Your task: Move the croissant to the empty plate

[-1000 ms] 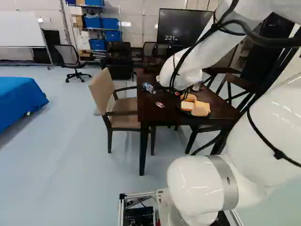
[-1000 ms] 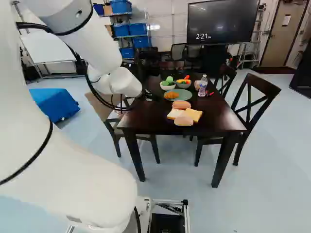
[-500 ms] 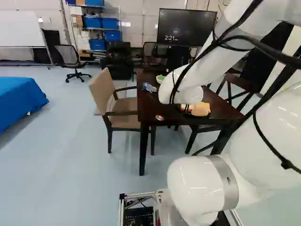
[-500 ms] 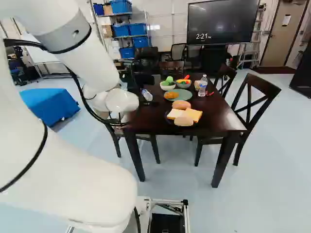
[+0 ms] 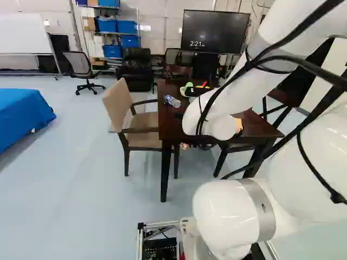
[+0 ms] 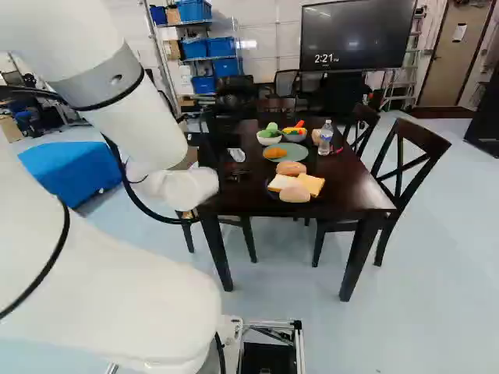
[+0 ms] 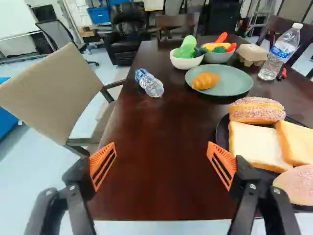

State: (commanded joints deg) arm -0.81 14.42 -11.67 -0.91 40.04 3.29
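Hanging at the table's near end, the gripper (image 5: 185,145) is partly hidden by the arm (image 5: 217,116) in the left base view.
In the right base view, the croissant (image 6: 274,153) is seen on the green plate (image 6: 299,156), between the bowls (image 6: 269,140) and the bread (image 6: 295,194). In the wrist view, the gripper is shown wide open, its orange pads (image 7: 102,165) well apart with nothing gripped; the croissant is placed well ahead, on the green plate, with a lying bottle (image 7: 149,83) near it. The bread is carried by a black plate (image 7: 222,132).
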